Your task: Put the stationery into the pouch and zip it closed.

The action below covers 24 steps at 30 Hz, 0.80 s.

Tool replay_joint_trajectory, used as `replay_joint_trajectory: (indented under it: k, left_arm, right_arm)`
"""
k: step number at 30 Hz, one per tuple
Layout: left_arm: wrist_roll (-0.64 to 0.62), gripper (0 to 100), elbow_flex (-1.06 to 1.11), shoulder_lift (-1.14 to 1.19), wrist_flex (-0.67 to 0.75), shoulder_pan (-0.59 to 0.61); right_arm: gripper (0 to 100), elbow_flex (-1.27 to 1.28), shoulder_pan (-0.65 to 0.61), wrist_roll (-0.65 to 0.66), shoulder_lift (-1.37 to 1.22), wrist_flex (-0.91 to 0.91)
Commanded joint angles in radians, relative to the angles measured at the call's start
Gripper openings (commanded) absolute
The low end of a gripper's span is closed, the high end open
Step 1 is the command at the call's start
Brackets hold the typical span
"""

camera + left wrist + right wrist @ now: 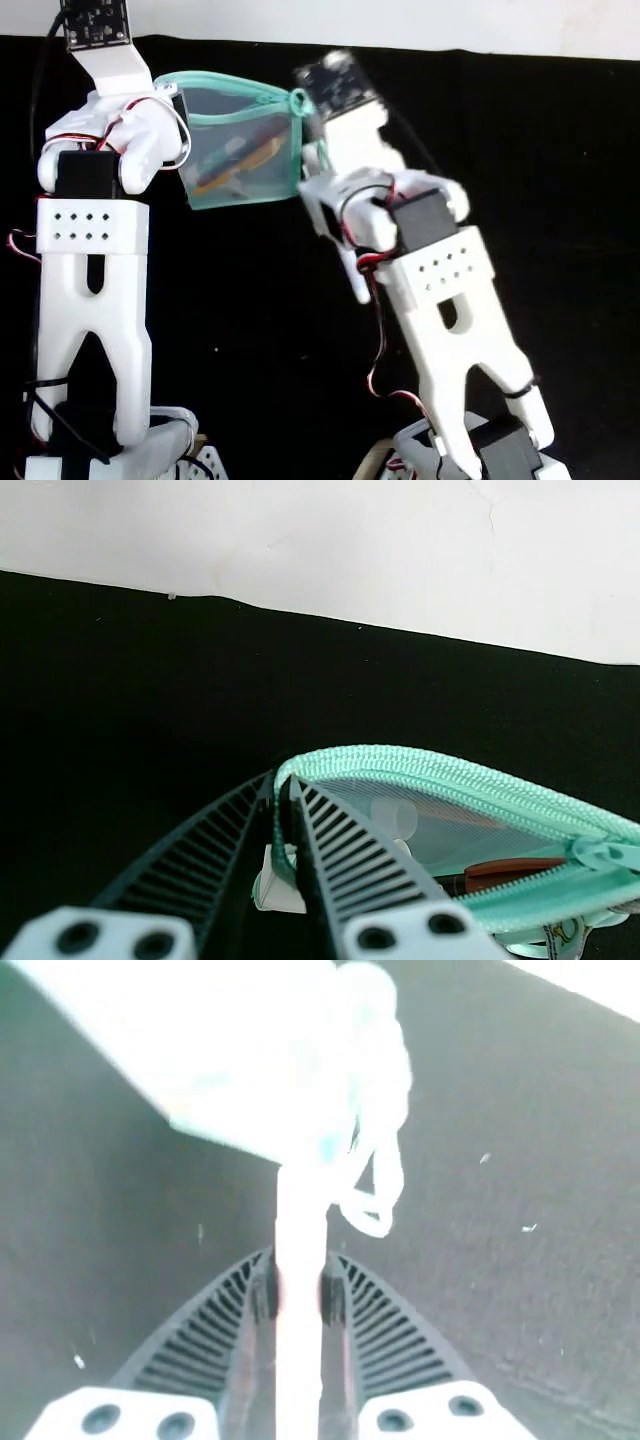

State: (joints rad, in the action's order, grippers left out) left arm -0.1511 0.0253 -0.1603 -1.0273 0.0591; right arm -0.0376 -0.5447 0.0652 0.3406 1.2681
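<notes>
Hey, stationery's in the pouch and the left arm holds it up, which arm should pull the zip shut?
Right, probably: it's at the slider end of the pouch, though its jaws are shut on a pale stick. The left arm pinches the opposite corner in its jaws, a good anchor.

We see the mint-green mesh pouch (pixel 240 150) between the two arms over the black table (pixel 250 330). The left gripper (pixel 183 140) holds one end, and the right gripper (pixel 306 150) holds a pale stick at the other, just below the zipper pull (pixel 298 100). Through the mesh we make out an orange-yellow stick (pixel 245 160) lying on a slant, perhaps a pencil, with a dark blue item (pixel 222 150) just beside it, both inside the pouch.
</notes>
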Motion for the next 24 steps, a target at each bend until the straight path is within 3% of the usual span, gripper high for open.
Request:
replay_joint_trajectory:
  k: [1,9,24]
  left_arm:
    - [-0.008,1,0.008,0.047,0.0,-0.005]
    - [-0.008,1,0.008,0.051,0.0,-0.005]
    - [-0.006,1,0.01,0.053,0.015,-0.005]
  right_arm:
    - [0.6,-0.113,0.016,-0.133,0.016,0.004]
    - [0.6,-0.501,0.013,-0.16,-0.188,0.007]
    - [0.6,-1.593,0.01,-0.157,-0.688,0.15]
